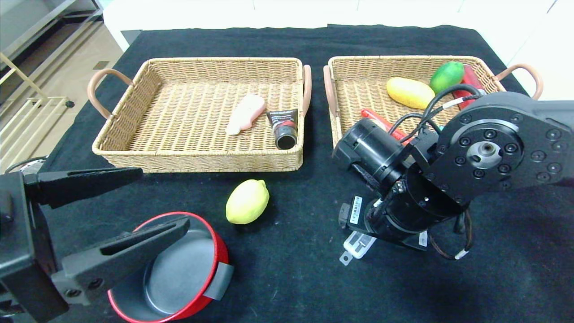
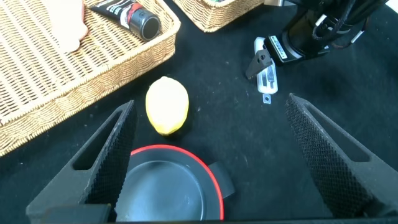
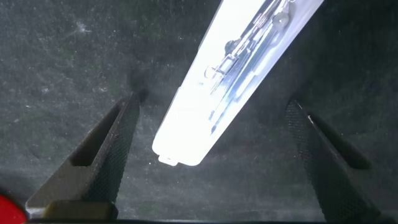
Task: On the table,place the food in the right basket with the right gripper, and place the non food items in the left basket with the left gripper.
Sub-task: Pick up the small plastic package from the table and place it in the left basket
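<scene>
Two baskets: left basket and right basket stand side by side at the far half of the table, handles nearly touching.
Left basket contents: two items, a pale pink object and a black tube lying beside it against the basket's right wall.
Right basket contents: one yellow fruit, one green fruit, and red items partly hidden by the right arm; their count cannot be told.
Loose on the table: three items, one lemon, one red pot, one clear blister pack.
Lemon position: in front of the left basket, just beyond the pot, not in either basket.
Left tool: jaws wide, holding nothing, low at the near left, over the red pot.
Right tool: jaws wide, holding nothing, pointed down over the blister pack.
Head view only: both baskets' full contents; the right tool's fingers are hidden there under the arm.
Left wrist view only: the lemon and pot rim between the left tool's fingers, with the blister pack farther off by the right arm.
Right wrist view only: the blister pack lies flat on the black cloth between the right tool's fingers, touching neither; a metal piece shows through the plastic.
</scene>
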`<action>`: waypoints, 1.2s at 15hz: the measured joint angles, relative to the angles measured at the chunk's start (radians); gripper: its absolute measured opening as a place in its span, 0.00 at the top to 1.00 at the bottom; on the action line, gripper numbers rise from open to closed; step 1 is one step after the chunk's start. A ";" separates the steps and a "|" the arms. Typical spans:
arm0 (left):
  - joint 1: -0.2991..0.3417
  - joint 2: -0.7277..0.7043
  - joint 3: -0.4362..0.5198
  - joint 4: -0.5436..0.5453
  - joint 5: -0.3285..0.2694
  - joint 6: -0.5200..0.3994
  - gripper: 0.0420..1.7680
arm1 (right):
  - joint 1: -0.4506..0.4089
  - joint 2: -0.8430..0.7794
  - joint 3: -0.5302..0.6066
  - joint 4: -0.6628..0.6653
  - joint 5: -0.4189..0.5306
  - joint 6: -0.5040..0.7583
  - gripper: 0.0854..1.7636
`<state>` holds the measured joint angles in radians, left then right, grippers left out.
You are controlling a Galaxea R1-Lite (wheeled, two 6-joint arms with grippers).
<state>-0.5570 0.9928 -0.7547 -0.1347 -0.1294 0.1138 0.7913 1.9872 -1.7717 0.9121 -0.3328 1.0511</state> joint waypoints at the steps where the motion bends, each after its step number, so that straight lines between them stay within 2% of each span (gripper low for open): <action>1: 0.000 0.000 0.000 0.000 0.000 0.001 0.03 | 0.000 0.000 0.000 0.000 0.000 0.000 0.03; 5: 0.000 -0.004 0.000 0.000 0.000 0.004 0.03 | 0.001 0.002 0.000 0.001 0.001 0.000 0.40; 9: 0.000 -0.004 0.000 0.000 0.000 0.004 0.03 | 0.001 0.004 0.000 0.003 0.001 0.001 0.66; 18: 0.000 -0.006 0.000 -0.001 0.000 0.004 0.03 | 0.000 0.011 0.001 0.004 0.001 0.009 0.66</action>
<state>-0.5570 0.9866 -0.7547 -0.1355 -0.1298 0.1177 0.7913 1.9983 -1.7702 0.9164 -0.3315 1.0602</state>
